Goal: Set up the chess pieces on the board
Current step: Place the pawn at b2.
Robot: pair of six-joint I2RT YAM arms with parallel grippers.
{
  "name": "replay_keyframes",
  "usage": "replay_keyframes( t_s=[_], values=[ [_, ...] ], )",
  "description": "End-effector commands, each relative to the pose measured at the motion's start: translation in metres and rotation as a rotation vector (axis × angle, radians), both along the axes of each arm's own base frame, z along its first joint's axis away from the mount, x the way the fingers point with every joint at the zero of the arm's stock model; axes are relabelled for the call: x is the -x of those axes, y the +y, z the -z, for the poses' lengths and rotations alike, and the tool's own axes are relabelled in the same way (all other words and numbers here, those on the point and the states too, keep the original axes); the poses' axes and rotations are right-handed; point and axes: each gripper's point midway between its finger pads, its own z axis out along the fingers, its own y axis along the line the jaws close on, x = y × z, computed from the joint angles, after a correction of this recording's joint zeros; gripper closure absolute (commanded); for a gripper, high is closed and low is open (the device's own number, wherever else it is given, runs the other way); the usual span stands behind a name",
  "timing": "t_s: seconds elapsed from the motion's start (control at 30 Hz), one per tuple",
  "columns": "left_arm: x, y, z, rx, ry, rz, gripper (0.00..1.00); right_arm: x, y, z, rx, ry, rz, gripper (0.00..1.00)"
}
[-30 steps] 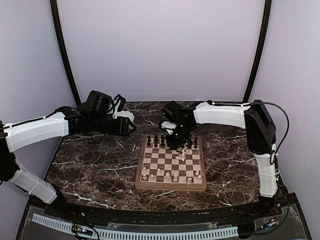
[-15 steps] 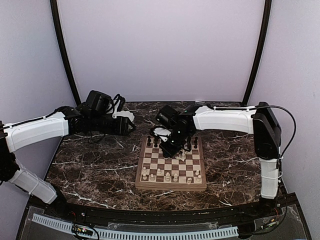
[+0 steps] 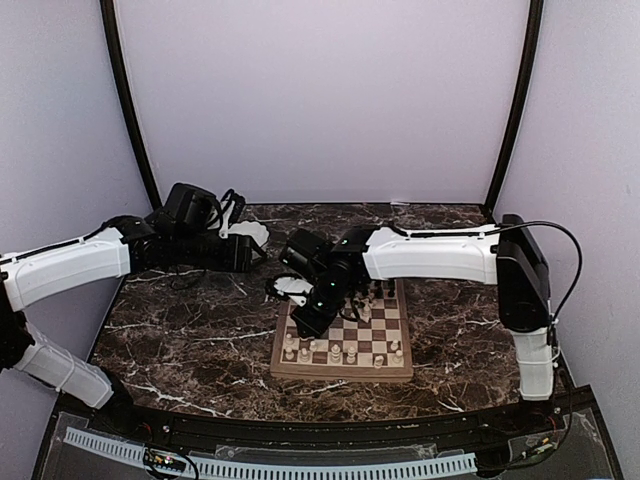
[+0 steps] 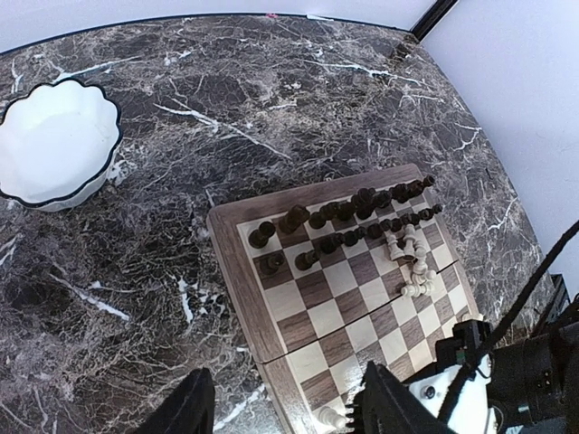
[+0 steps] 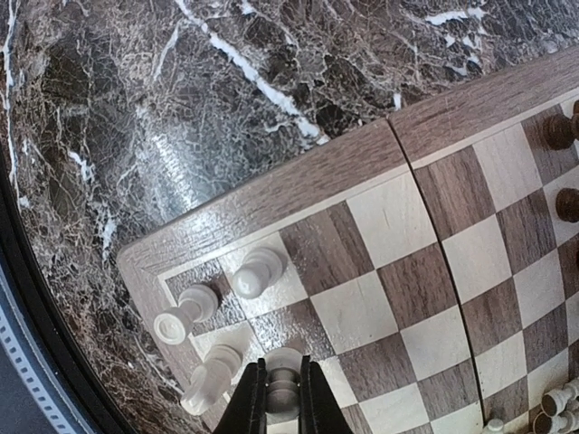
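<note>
Right gripper (image 5: pixel 282 402): you have its fingers closed in on a cream piece (image 5: pixel 283 371), pinched between the tips. It hangs over the near-left corner zone of the board (image 4: pixel 233 280), close to the brown border. Three standing cream pieces (image 5: pixel 256 271) crowd that corner, two just beside the held one, so room is tight on that side. The squares toward the board's middle lie bare. Left gripper (image 4: pixel 285 398): jaws stand well apart with nothing between them, above the marble table (image 3: pixel 190 330) off the board's left edge. Open marble runs from that edge across to the white dish (image 4: pixel 54 149) at the far left. On the right only a narrower strip separates the board from the table edge. The dark pieces (image 4: pixel 348 212) fill two rows along the far side. A loose cluster of cream pieces (image 4: pixel 412 262) sits right of centre, touching one another. Several of them are tipped on their sides. Hidden: from above, the right arm (image 3: pixel 430 250) covers the board's left part and its own fingertips. The left wrist view cuts off the near rows at the frame bottom and behind that arm. The held piece is seen from above only, so its type cannot be made out. The dish is partly behind the left arm (image 3: pixel 70 265) in the top view.
</note>
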Motion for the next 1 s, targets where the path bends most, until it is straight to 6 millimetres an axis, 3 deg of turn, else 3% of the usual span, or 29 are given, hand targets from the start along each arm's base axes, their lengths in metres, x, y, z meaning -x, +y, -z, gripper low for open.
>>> replay_keyframes(
  t_s=[0.0, 0.37, 0.97],
  values=[
    [0.006, 0.01, -0.011, 0.009, -0.035, -0.006, 0.42, -0.002, 0.014, 0.001, -0.001, -0.02, -0.006, 0.94],
    [0.008, 0.019, -0.012, 0.001, -0.04, -0.015, 0.42, 0.001, 0.01, 0.012, 0.047, 0.002, 0.0, 0.94],
    [0.006, 0.015, -0.009, 0.021, -0.02, -0.019, 0.42, 0.006, 0.01, 0.021, 0.047, 0.029, -0.017, 0.88]
  ],
)
